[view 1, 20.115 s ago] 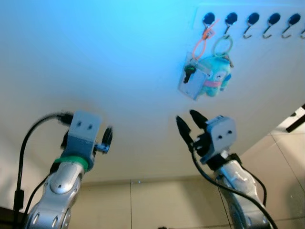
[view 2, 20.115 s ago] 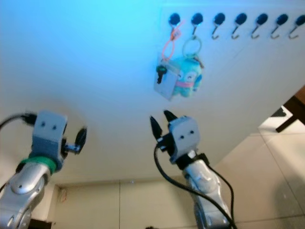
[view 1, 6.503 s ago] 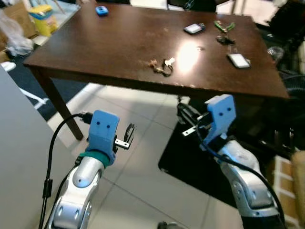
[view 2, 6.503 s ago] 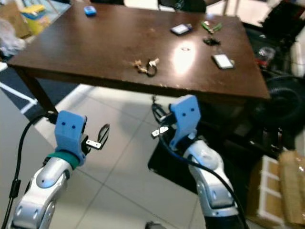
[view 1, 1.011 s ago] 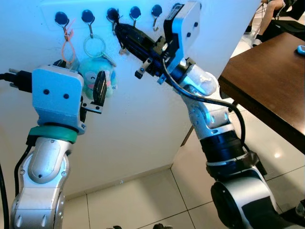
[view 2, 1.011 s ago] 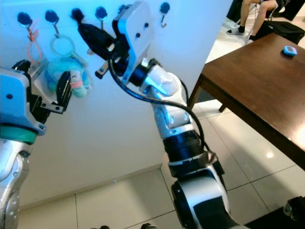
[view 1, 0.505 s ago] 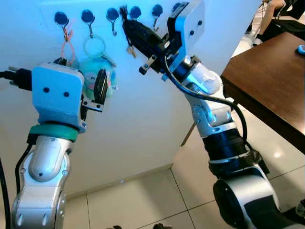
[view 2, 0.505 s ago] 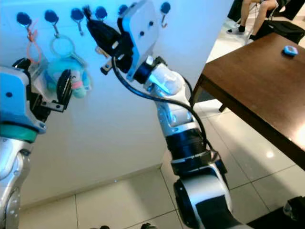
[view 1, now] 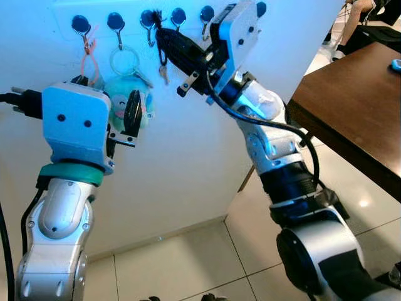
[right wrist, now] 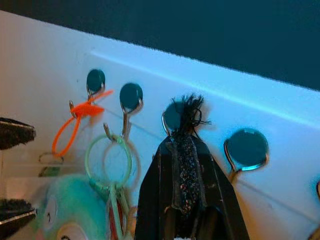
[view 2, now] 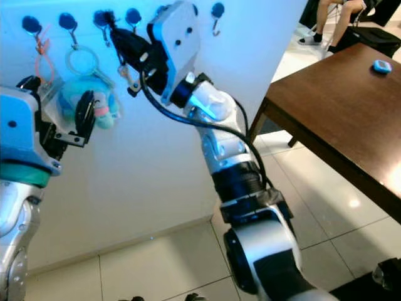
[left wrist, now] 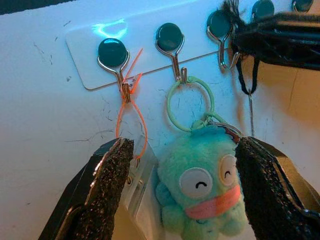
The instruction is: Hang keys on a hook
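The right gripper [view 1: 161, 32], pinched tight on a frayed black cord [right wrist: 187, 117], holds keys [view 1: 163, 71] at the third hook [left wrist: 221, 31]. At eight o'clock from it, the left gripper [left wrist: 187, 195] gapes wide and empty before a green plush toy [left wrist: 202, 189].

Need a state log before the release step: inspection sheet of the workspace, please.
Surface: white wall with a row of hooks.
Job's things: keys dangling from a black strap by the third hook; whether it is looped on, cannot tell.
Clutter: orange loop tag on the first hook, green plush keychain on the second.
Grippers: right gripper shut on the black strap; left gripper open before the plush.
Cables: black cable along the right arm.
Surroundings: brown table, tiled floor, a seated person's legs.
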{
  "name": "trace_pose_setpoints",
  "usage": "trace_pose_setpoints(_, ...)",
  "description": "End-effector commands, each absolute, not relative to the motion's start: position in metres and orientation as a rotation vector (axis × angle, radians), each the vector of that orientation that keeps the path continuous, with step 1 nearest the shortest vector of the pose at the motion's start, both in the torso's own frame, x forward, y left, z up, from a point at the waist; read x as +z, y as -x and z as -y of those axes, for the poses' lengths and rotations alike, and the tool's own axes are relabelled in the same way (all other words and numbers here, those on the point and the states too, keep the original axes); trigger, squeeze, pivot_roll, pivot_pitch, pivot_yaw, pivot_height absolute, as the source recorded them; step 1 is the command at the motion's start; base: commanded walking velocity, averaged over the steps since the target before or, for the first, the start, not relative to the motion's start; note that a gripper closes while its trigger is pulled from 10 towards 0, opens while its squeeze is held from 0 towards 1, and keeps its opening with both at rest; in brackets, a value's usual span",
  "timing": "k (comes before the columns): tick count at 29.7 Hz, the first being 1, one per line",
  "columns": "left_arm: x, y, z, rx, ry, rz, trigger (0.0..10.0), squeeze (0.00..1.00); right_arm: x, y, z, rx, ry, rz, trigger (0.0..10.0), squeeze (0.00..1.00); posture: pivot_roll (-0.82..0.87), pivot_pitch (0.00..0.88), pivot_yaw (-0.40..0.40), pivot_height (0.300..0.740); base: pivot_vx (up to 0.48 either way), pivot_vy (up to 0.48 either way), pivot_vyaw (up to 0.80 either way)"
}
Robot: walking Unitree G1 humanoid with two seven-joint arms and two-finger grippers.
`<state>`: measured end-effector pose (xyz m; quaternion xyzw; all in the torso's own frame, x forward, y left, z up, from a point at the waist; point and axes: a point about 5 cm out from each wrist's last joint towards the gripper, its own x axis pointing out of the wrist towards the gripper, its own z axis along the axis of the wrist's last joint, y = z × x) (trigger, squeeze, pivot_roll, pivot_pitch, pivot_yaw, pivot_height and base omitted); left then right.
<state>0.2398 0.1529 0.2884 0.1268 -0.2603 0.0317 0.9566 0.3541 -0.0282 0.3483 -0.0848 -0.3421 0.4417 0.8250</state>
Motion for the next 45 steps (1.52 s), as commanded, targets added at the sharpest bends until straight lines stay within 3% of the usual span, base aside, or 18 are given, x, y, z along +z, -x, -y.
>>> trace_pose_setpoints(1, 0.287, -0.237, -0.153, 0.073, -0.264, 0.523, 10.0, 0.0, 0.352, -0.353, 0.023, 0.955, 0.193, 0.741, 10.0, 0.0, -0.01, 0.117, 0.036, 0.74, 0.0, 0.0, 0.0)
trace_pose_setpoints(27, 0.287, -0.238, -0.151, 0.068, -0.259, 0.518, 10.0, 0.0, 0.339, -0.342, 0.002, 1.118, 0.269, 0.743, 10.0, 0.0, -0.01, 0.115, 0.038, 0.74, 0.0, 0.0, 0.0)
trace_pose_setpoints(34, 0.287, -0.238, -0.151, 0.072, -0.262, 0.518, 10.0, 0.0, 0.331, -0.349, 0.006, 1.078, 0.298, 0.7, 10.0, 0.0, -0.01, 0.114, 0.037, 0.74, 0.0, 0.0, 0.0)
trace_pose_setpoints(45, 0.285, -0.238, -0.152, 0.074, -0.265, 0.509, 10.0, 0.0, 0.31, -0.364, 0.031, 0.886, 0.2, 0.613, 10.0, 0.03, -0.01, 0.116, 0.044, 0.74, 0.0, 0.0, 0.0)
